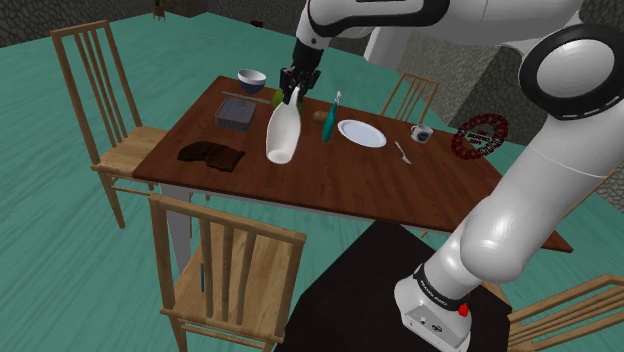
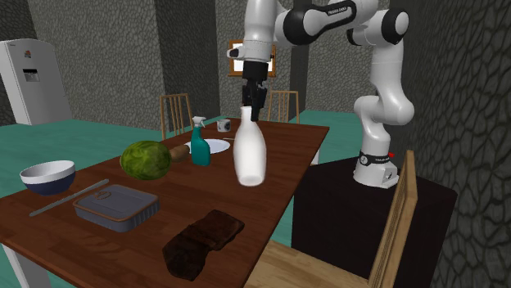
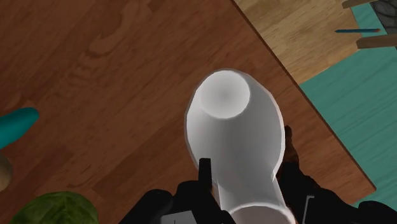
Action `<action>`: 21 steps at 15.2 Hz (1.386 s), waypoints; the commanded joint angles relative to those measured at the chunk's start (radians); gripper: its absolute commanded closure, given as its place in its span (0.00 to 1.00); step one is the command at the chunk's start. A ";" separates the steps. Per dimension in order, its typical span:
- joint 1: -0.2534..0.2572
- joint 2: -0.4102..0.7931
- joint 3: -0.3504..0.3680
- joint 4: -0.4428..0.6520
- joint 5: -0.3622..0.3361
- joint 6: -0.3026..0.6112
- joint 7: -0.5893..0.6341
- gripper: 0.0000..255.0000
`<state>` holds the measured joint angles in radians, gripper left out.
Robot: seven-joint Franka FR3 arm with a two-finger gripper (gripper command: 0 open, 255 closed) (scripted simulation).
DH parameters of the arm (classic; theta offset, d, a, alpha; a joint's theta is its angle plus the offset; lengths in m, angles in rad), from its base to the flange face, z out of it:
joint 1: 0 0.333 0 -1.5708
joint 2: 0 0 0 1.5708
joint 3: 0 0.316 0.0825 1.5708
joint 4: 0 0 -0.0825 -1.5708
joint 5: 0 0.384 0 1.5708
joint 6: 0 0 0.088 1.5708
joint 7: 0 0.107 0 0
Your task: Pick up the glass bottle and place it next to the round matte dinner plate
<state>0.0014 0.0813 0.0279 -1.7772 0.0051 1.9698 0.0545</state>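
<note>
white bottle (image 2: 250, 155) hanging from gripper (image 2: 255, 102), neck clasped, above table (image 2: 288, 159)

White bottle (image 3: 232, 133) neck, green vegetable (image 3: 57, 209) cut by wrist view's edge

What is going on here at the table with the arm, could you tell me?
The white arm's black pincer is shut on the neck of a white bottle and holds it, apparently lifted clear of the brown wooden table. The round white plate lies further along the table, beside a teal spray bottle. The white bottle has not yet been set down next to the plate.
</note>
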 commanded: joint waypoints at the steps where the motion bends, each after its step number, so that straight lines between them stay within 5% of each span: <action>1: 0.000 -0.003 0.000 0.025 0.000 -0.028 0.000 1.00; 21: 0.001 0.030 0.001 0.338 -0.001 -0.308 0.003 1.00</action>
<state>0.0008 0.1029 0.0274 -1.4636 0.0043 1.6774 0.0547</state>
